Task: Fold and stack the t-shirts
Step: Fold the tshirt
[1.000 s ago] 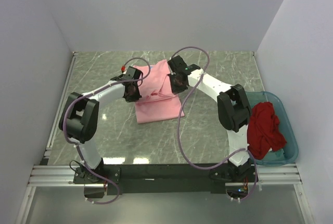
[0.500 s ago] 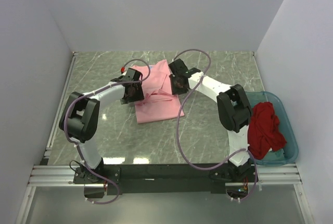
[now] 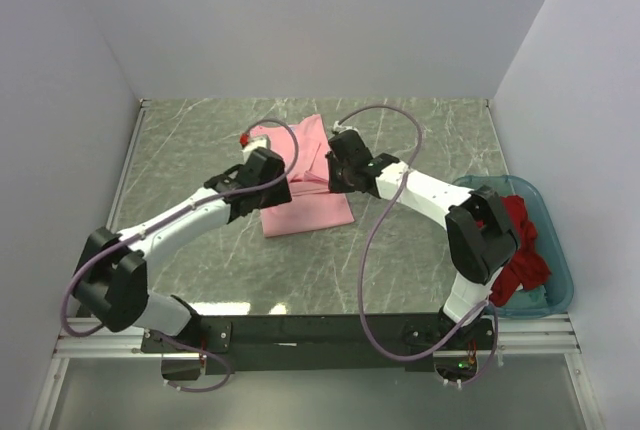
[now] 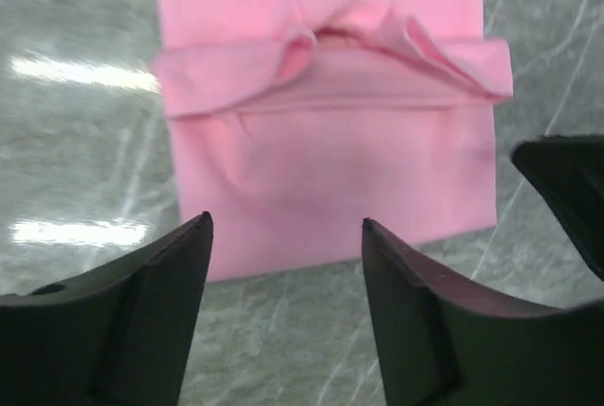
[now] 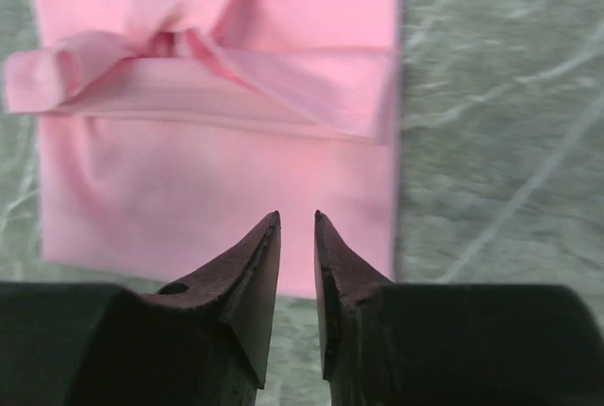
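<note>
A light pink cloth t-shirt (image 3: 312,210) is lying folded at the middle of the grey-green marbled table (image 3: 200,140). The left gripper (image 4: 286,227) is hovering over its near edge, jaws standing wide, gripping nothing. The right gripper (image 5: 295,219) is hanging above the same edge, fingers barely parted, nothing between them. A bright red cloth t-shirt (image 3: 532,262) is sitting crumpled in the teal translucent plastic tub (image 3: 540,298) at the table's right edge.

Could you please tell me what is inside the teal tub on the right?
A bunched red t-shirt lies in the teal tub. The right arm's elbow covers its left part, so anything beneath is hidden.
</note>
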You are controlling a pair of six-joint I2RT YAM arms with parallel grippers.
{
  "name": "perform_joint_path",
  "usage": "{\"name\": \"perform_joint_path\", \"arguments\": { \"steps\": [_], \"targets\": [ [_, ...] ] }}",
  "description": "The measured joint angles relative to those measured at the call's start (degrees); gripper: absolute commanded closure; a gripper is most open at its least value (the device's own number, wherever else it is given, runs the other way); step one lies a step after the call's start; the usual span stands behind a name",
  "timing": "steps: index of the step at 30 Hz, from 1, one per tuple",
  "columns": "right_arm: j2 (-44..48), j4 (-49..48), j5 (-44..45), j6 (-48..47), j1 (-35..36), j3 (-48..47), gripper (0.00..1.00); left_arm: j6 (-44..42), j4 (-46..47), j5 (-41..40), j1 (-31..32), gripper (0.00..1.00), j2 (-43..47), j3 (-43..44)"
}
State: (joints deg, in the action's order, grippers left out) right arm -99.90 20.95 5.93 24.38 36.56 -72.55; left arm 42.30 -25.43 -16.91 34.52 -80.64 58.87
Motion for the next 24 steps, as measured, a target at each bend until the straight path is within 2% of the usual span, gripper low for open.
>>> {"name": "perform_joint_path", "arguments": {
  "steps": [3, 7, 13, 24],
  "targets": [
    [-1.3, -2.4, -1.6, 0.5, 1.6, 0.3, 0.82, 1.1, 2.0, 0.8, 2.6, 0.54, -2.8, -2.1],
    [-4.7, -5.2, -3.9, 1.3, 2.8, 0.3, 0.83, 2.1, 2.8, 2.0, 4.3, 0.63, -7.9, -4.1],
    [-11.0, -7.5, -5.4, 2.4, 2.9, 0.2, 0.84, 2.5, 2.9, 5.2, 4.5, 0.63, -14.4, -4.3],
    [-16.1, -8.3, -3.4, 2.8, 2.5, -6.4, 0.83, 2.3, 0.5, 8.5, 4.3, 0.61, -15.4, -2.9]
  ]
}}
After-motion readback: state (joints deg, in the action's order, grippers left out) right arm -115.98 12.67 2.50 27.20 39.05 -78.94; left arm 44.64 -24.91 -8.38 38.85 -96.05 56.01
